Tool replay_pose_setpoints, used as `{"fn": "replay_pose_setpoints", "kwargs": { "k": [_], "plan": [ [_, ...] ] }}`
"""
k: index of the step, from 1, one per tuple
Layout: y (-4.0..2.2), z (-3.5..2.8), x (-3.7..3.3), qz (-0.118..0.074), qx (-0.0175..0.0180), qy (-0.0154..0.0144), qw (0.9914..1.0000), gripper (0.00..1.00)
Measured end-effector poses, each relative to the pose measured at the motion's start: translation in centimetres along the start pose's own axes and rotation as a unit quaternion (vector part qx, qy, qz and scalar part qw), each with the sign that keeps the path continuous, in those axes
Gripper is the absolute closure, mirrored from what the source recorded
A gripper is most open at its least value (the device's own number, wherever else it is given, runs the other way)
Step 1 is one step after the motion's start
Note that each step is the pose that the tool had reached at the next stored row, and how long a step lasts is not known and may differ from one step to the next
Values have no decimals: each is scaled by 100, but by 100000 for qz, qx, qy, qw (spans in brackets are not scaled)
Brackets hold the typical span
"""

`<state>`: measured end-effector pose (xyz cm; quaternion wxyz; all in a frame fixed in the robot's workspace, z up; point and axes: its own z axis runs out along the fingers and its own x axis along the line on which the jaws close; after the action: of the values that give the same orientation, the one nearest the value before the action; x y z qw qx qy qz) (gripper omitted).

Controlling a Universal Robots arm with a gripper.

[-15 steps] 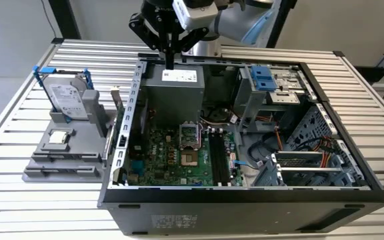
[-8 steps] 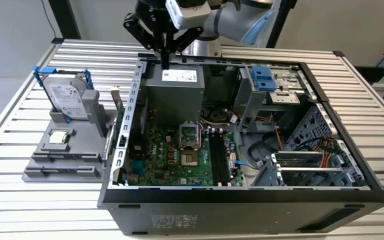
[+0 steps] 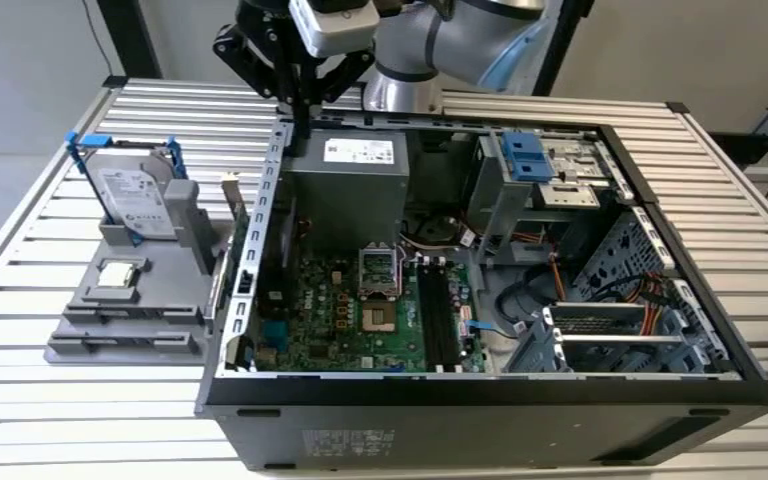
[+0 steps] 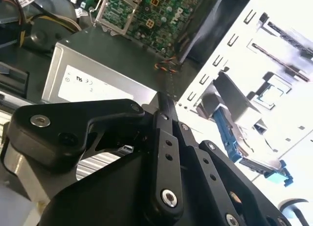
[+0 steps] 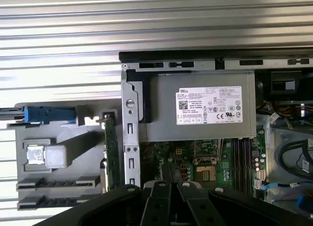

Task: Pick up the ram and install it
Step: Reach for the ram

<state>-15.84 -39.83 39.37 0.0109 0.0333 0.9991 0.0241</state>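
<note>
Green ram (image 5: 110, 147) on edge in grey holder (image 5: 54, 184), beside case wall (image 5: 131, 152); pincer (image 3: 300, 135) narrow, empty, near PSU (image 5: 161, 123). Square jaws across thin faces, avoid wall.

Bright, even light fills the exterior view; the case (image 3: 491, 435) interior lies shadowed. The table (image 4: 299, 10) is blown out white in the second wrist view and streaked with glare in the first wrist view.
</note>
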Motion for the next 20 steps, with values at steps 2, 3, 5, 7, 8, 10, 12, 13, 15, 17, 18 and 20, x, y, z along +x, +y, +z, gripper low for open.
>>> {"fn": "replay_pose_setpoints", "kwargs": {
  "k": [2,3,5,7,8,10,12,13,15,17,18,20],
  "plan": [
    [-5,-2,78,-2,0,0,100000,100],
    [-7,-3,116,-2,6,5,100000,100],
    [-12,-5,185,-10,5,5,100000,100],
    [-16,-6,249,-6,2,2,100000,100],
    [-18,-7,279,-4,3,6,100000,100],
    [-22,-8,335,-7,0,9,100000,100],
    [-26,-9,397,-7,2,11,100000,100],
    [-28,-9,428,-7,-1,10,100000,100],
    [-32,-11,493,-9,0,13,100000,100],
    [-38,-12,567,-16,2,14,100000,100],
    [-40,-13,602,-20,3,14,100000,100],
    [-45,-14,684,-41,1,15,100000,100]
  ]
}}
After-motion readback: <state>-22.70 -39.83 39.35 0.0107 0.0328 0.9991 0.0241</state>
